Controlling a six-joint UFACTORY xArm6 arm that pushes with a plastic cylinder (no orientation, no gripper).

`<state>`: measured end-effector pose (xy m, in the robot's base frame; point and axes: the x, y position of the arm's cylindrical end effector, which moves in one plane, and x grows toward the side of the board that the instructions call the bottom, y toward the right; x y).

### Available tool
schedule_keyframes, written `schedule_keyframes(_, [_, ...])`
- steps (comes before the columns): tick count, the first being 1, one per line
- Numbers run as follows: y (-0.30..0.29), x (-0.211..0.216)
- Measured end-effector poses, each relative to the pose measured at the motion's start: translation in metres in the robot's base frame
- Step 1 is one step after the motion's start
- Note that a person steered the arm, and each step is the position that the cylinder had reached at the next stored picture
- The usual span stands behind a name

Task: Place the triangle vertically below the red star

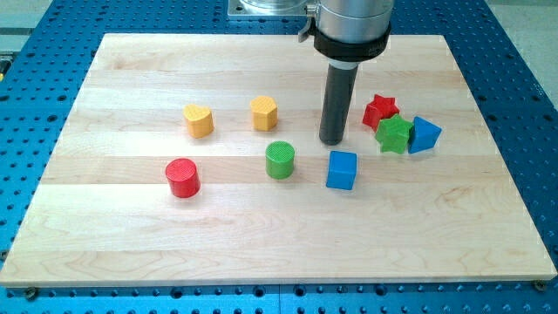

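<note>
The red star (378, 109) lies right of centre on the wooden board (131, 244). The blue triangle (425, 134) lies to its lower right, touching the green star (394, 133), which sits just below the red star. My tip (331, 140) rests on the board left of the red star, apart from it, and just above the blue cube (342, 169). It is well left of the blue triangle, with the green star between them.
A green cylinder (280, 160) lies left of the blue cube. A yellow hexagon (264, 112) and a yellow heart-shaped block (199, 119) lie further left. A red cylinder (183, 177) lies at lower left. The arm's body (350, 30) hangs over the top edge.
</note>
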<state>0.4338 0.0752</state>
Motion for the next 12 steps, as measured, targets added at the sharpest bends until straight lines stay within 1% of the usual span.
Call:
schedule_keyframes(1, [-0.011,0.03])
schedule_keyframes(2, [-0.015,0.029])
schedule_keyframes(3, [-0.063,0.032])
schedule_keyframes(4, [-0.023,0.052])
schedule_keyframes(5, [0.007,0.023])
schedule_keyframes(7, [0.088,0.031])
schedule_keyframes(8, [0.1,0.008])
schedule_keyframes(9, [0.1,-0.033])
schedule_keyframes(10, [0.087,-0.064])
schedule_keyframes(11, [0.071,-0.105])
schedule_keyframes(12, [0.071,-0.107])
